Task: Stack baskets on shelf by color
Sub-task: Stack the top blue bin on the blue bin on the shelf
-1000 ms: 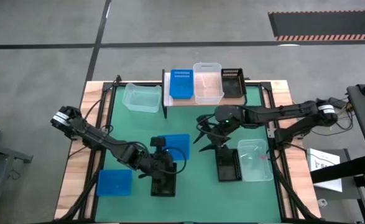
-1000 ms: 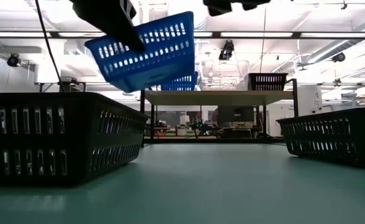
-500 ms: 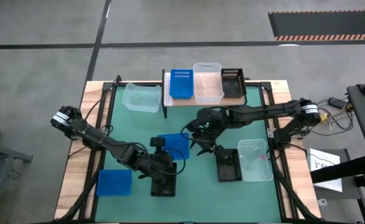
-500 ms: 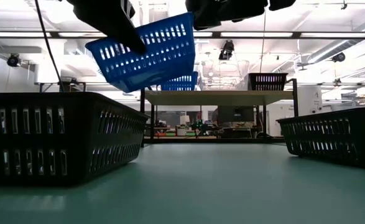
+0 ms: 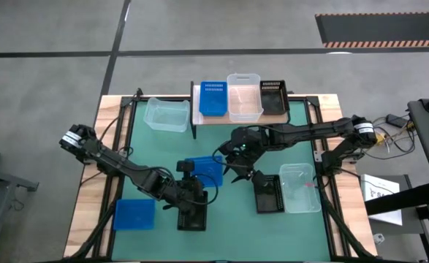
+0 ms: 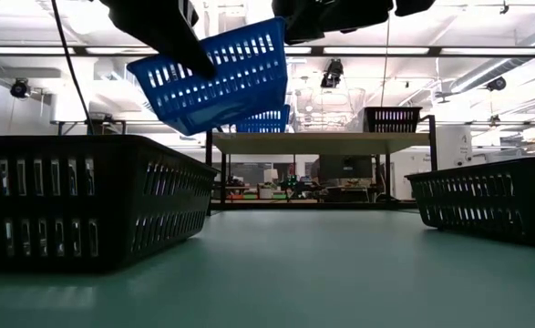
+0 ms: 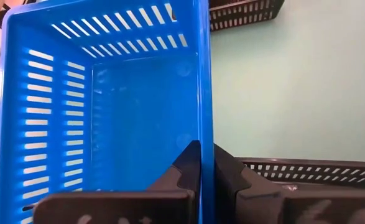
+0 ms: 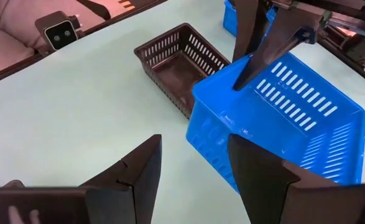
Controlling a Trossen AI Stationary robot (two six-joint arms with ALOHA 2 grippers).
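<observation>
My left gripper (image 5: 192, 175) is shut on a blue basket (image 5: 207, 171), held in the air over the middle of the table. My right gripper (image 8: 193, 142) is open and stands just right of that basket (image 8: 275, 118), its fingers pointing at the basket's near corner. Whether they touch it, I cannot tell. On the shelf (image 5: 229, 120) at the far edge stand one blue (image 5: 214, 97), one clear (image 5: 245, 96) and one black basket (image 5: 273, 97), side by side on the plank top. My left gripper pinches the blue basket's side wall at its rim (image 7: 204, 134), one finger (image 7: 190, 163) inside the basket and the other outside. The fingers lie along the wall. The basket (image 6: 214, 77) is lifted clear of the table and tilted, its left end lower.
On the table lie a black basket (image 5: 192, 216) under my left arm, a blue one (image 5: 134, 214) near the left front, a black one (image 5: 267, 192) beside a clear one (image 5: 300, 188) at the right, and a clear one (image 5: 166, 115) left of the shelf.
My right gripper has moved toward the table's left and down, closing in on the held blue basket, and has then stood still. The basket has stayed in the air in my left gripper.
</observation>
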